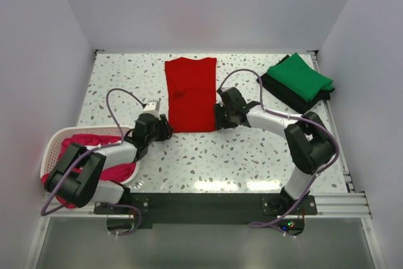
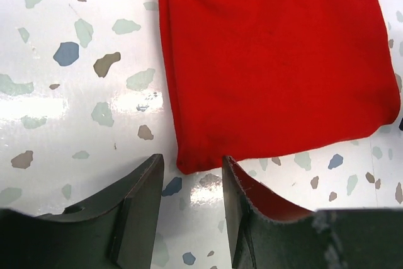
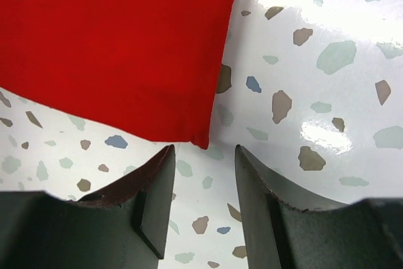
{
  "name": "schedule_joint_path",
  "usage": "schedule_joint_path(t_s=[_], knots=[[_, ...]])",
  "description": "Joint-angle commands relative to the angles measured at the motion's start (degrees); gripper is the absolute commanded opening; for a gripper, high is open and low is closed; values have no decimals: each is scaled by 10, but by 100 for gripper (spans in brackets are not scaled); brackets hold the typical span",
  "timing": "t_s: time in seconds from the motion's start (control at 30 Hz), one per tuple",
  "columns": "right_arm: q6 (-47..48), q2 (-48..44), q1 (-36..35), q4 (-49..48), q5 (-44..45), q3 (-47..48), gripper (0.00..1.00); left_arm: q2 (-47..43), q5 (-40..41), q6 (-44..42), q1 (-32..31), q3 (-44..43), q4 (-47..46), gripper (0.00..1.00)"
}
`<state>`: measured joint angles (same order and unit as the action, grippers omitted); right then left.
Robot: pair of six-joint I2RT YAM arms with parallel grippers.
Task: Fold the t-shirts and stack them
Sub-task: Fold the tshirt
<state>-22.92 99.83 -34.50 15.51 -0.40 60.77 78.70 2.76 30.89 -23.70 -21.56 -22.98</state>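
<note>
A bright red t-shirt (image 1: 191, 94) lies folded into a long rectangle on the speckled table. My left gripper (image 1: 165, 126) is open at its near left corner (image 2: 189, 167), which sits just past the fingertips, not held. My right gripper (image 1: 220, 116) is open at its near right corner (image 3: 200, 142), also free of the cloth. A folded green t-shirt (image 1: 299, 77) lies on a folded black t-shirt (image 1: 284, 94) at the far right. A magenta-pink t-shirt (image 1: 101, 155) is bunched in the white basket (image 1: 53, 143) at the near left.
Grey walls close in the table at the back and both sides. A black rail (image 1: 208, 203) with the arm bases runs along the near edge. Cables loop over both arms.
</note>
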Motion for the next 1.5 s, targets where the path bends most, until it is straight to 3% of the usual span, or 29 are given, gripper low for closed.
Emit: schedule_joint_path(t_s=[0.0,0.37,0.6,0.7,0.77,0.87,0.9,1.23,1.47], knots=[[-4,-5,16,-35,-40,-8,46,-8,-7,0,-2,8,-21,47],[-7,26,31,-58,-91,-11,42,44,0,-4,-1,-1,-41,41],[-9,38,31,-63,-106,-14,39,73,-10,-4,-1,-1,-61,32],[-6,46,31,-68,-113,-15,34,84,-17,-3,-1,2,-71,23],[-1,48,31,-71,-117,-16,24,88,-21,-3,-1,6,-78,18],[2,43,31,-77,-120,-20,4,81,-21,-1,-1,11,-80,0],[2,39,32,-78,-120,-21,0,77,-22,-1,-1,13,-80,0],[-17,-81,23,-76,-116,-92,0,-61,-24,16,-14,57,-35,0],[-28,-208,-43,-9,-54,-124,0,-215,22,42,-80,59,101,0]])
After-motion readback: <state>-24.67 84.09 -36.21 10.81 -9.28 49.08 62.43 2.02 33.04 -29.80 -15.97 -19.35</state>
